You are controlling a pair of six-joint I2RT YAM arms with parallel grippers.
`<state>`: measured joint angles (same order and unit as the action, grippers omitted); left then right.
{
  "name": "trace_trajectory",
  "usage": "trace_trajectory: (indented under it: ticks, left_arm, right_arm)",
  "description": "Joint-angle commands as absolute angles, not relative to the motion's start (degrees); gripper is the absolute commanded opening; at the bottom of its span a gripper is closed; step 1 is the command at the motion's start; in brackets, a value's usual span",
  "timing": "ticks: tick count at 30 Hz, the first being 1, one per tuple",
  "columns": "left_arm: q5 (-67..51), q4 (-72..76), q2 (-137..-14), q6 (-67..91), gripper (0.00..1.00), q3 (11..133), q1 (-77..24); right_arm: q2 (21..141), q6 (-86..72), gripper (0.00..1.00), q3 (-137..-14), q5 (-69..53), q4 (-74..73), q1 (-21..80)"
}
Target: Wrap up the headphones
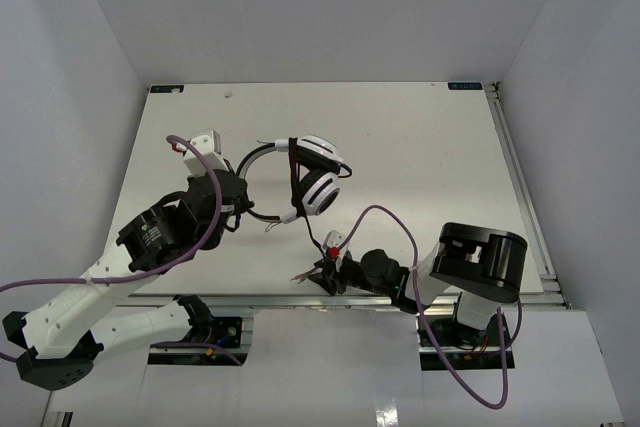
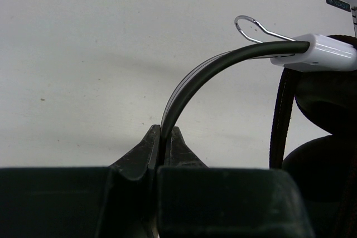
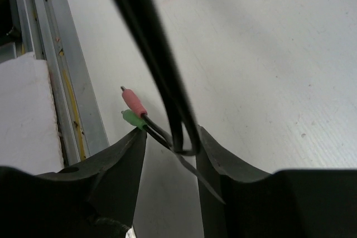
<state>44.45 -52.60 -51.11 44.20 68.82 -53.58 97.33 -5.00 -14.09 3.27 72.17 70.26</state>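
Now the headphones are held up above the middle of the worktop, ear cups together and black cushions facing one another. A few turns of the thin black cord appear to cross the cups, though the overhead view is too small to count them. From there the cord runs toward the near edge of the worktop and ends in a pink and a green plug.

The left pincer is pressed together on the headband, pinching it edge-on and anchoring the set. The right pincer is spread. A loop of cord sits in the gap against one finger, with the plugs poking out just beside the other, close to the metal rail at the worktop's edge.

By my reckoning the wrap is partly done, with the tail end left to wind. The main risk lies at the right pincer: with the jaws apart, the loop could slip out on any lift or swing, and the slack could let the wound turns loosen. Closing on the doubled cord off-centre could trap only one strand. Pulling hard could twist the headband in the thin left grip or drag the cups. The plugs could also snag on the rail.
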Motion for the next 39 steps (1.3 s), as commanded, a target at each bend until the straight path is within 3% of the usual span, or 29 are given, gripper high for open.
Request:
trace_trajectory:
  ticks: [1, 15, 39]
  left_arm:
    - [45.0, -47.5, -49.2, 47.1, 0.0, 70.1, -53.7]
    - [45.1, -47.7, -49.4, 46.9, 0.0, 70.8, -53.7]
    - [41.1, -44.9, -45.7, 47.3, 0.0, 70.0, -53.7]
  right_arm:
    - [98.3, -3.0, 0.49, -12.1, 2.2, 94.5, 70.6]
    - [98.6, -1.7, 0.52, -11.7, -4.4, 102.1, 70.6]
    - [91.4, -3.7, 0.51, -14.5, -2.4, 108.1, 70.5]
